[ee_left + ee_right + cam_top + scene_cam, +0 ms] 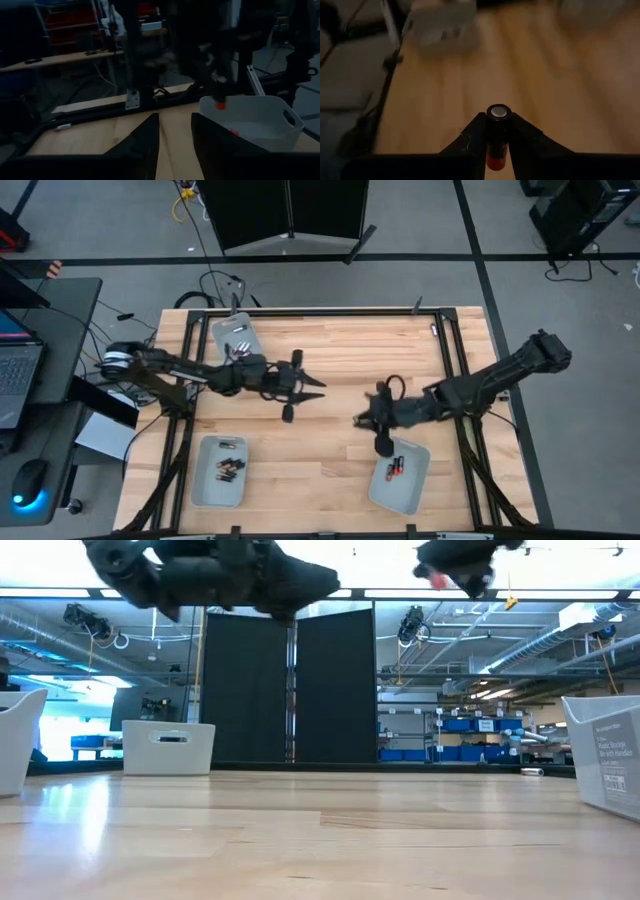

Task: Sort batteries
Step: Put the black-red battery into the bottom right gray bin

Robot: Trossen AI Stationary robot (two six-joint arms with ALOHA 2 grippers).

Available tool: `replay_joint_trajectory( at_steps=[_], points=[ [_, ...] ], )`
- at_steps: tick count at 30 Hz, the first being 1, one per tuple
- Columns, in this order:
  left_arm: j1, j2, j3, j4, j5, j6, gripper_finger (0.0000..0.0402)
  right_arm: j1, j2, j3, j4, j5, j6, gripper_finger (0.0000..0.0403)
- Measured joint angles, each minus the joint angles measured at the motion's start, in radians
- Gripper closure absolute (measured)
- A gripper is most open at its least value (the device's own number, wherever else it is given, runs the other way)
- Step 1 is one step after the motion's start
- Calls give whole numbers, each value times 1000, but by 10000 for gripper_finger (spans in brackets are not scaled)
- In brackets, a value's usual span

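Note:
My right gripper hangs above the middle of the table, shut on one battery, dark with a silvery end and a red end. My left gripper is held above the table left of centre, pointing level toward the right arm, open with nothing between its fingers. More batteries lie in the near left tray, and red-ended ones in the near right tray. In the low view both grippers are up at the top edge, the held battery's red end showing. My right gripper pinches the battery by its sides, about mid length, between its two fingertips. The fingers come slanting down from the table's right. The battery is lifted clear of the table, roughly upright, its red end down and its silvery end up.
A third pale tray stands at the far left of the table. A dark metal frame runs round the tabletop. Bare wood lies between the two near trays. A desk with a laptop is off the left edge.

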Motion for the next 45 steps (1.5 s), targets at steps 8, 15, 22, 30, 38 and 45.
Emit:
replay_joint_trajectory(
  at_steps=[8, 15, 22, 30, 38, 45],
  points=[
    [0, -132, -155, 9, -59, -25, 280, 181, 104, 37, -122, -146, 469, 339],
    [0, -155, -187, 17, -74, -52, 280, 294, 207, 38, -242, -198, 825, 339],
    [0, -155, -187, 36, -75, -49, 280, 270, 304, 36, -436, -218, 945, 339],
    [1, -155, -187, 38, -86, -46, 280, 185, 380, 36, -426, -242, 789, 339],
    [1, -155, -187, 37, -90, -46, 280, 181, 401, 36, -272, -254, 531, 336],
    [1, -155, -187, 37, -98, -48, 280, 218, 400, 36, -223, -295, 519, 337]
  ],
)
